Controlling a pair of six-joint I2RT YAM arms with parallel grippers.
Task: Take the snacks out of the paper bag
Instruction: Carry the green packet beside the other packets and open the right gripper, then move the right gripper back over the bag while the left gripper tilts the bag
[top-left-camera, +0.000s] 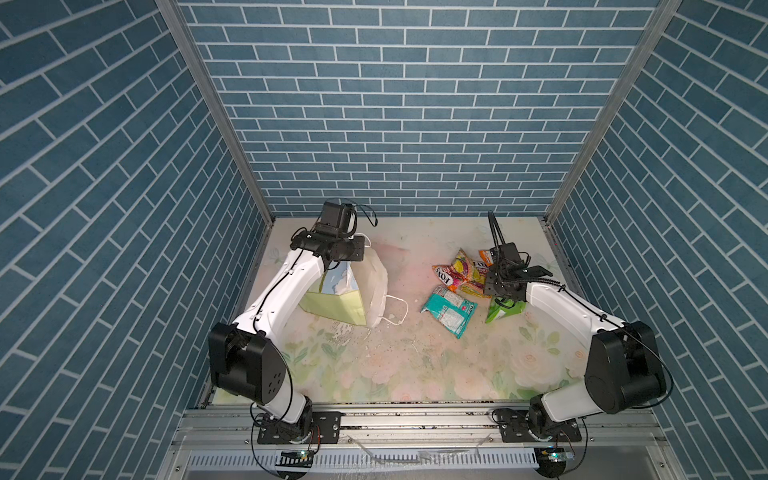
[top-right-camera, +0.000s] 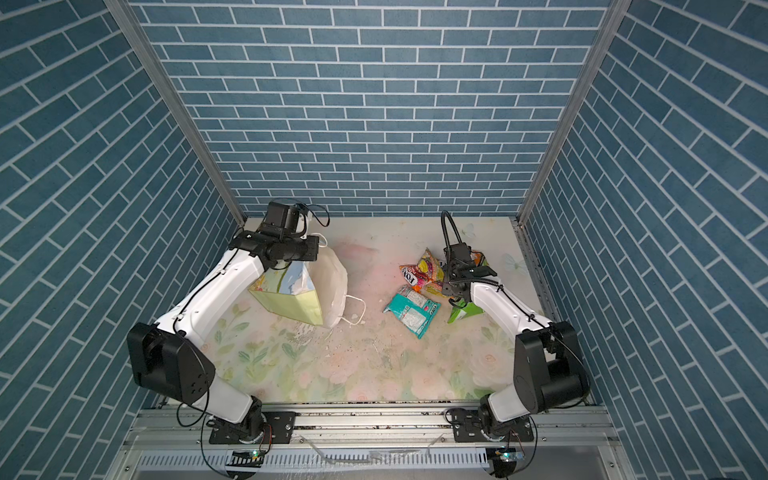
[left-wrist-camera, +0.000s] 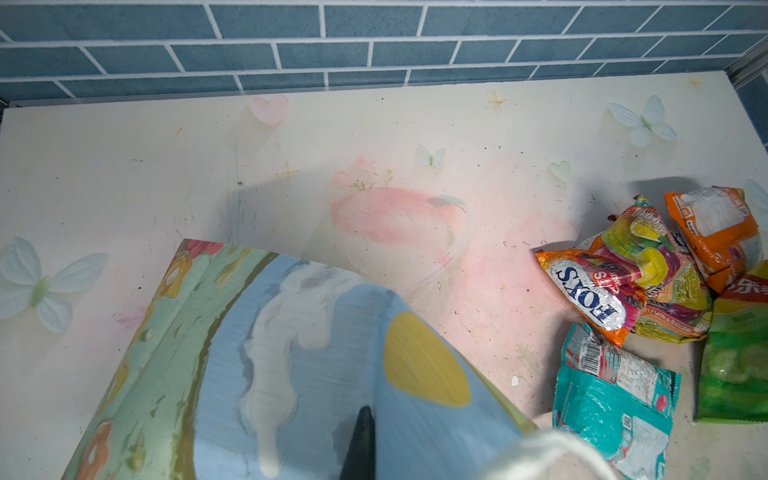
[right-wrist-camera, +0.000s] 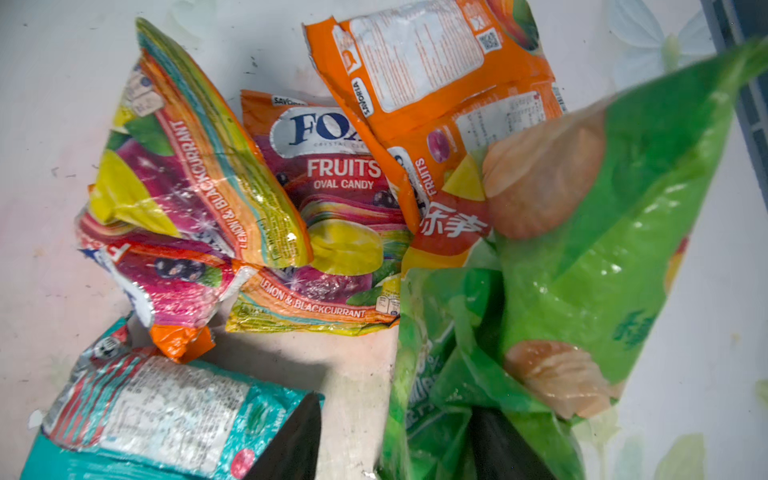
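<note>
1. Nearest, the teal packet (top-left-camera: 449, 311) lies flat on the floral table (top-left-camera: 395, 374), outside the bag.
2. Level with it and well apart to the left, the paper bag (top-left-camera: 332, 307) sits tipped over, one cord handle (top-left-camera: 395, 309) on the table. The left gripper (top-left-camera: 332, 266) is pinched together on the bag's upper edge.
3. Right of the teal packet, the right gripper (right-wrist-camera: 397, 405) has its jaws spread, and the green packet (right-wrist-camera: 602, 249) lies unclamped at one finger.
4. Behind these, the fruit-print packets (top-left-camera: 455, 272) are heaped together.
5. Farthest, the orange packet (top-left-camera: 484, 255) touches that heap.

The paper bag (left-wrist-camera: 291, 353) is sky-blue, meadow-green; snacks (top-left-camera: 455, 274) are teal, green, orange, fruit-print.
</note>
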